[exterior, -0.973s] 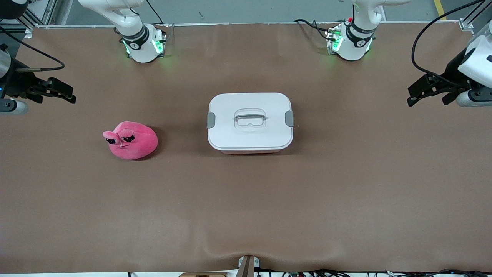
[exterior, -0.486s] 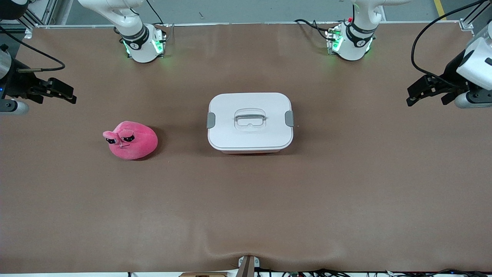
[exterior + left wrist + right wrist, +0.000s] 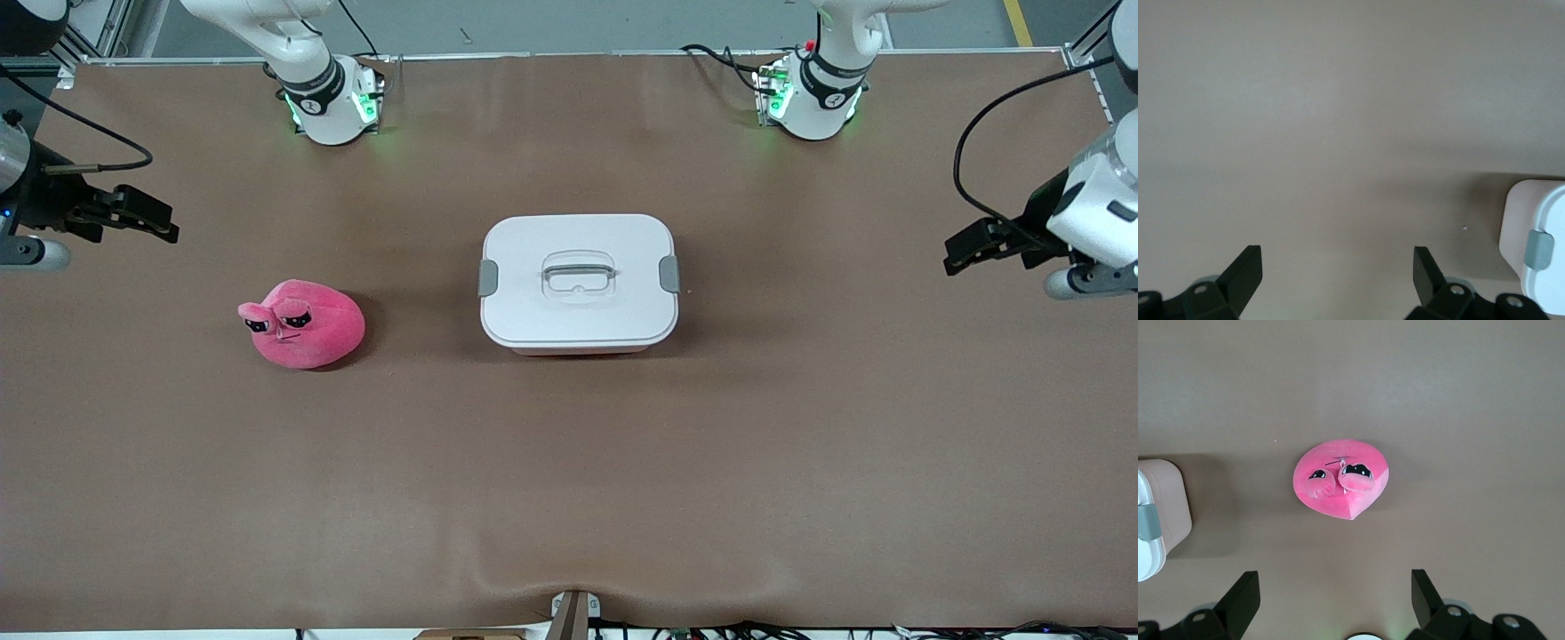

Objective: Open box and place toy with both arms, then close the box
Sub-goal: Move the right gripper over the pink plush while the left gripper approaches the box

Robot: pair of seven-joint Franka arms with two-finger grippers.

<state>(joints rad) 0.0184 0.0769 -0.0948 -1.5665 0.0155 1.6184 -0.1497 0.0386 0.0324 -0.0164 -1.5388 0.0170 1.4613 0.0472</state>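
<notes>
The box (image 3: 579, 283) is seen lidded at table (image 3: 569, 480) centre, the toy (image 3: 302, 324) beside it toward the right arm's end. The left gripper (image 3: 965, 251) and right gripper (image 3: 153, 224) are held wide open and empty over opposite end edges.

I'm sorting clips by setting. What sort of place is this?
Most likely a robotics lab workbench: two white arms bolted along one edge of a brown-covered table, cables trailing off it, and only a staged box and plush toy set out.
</notes>
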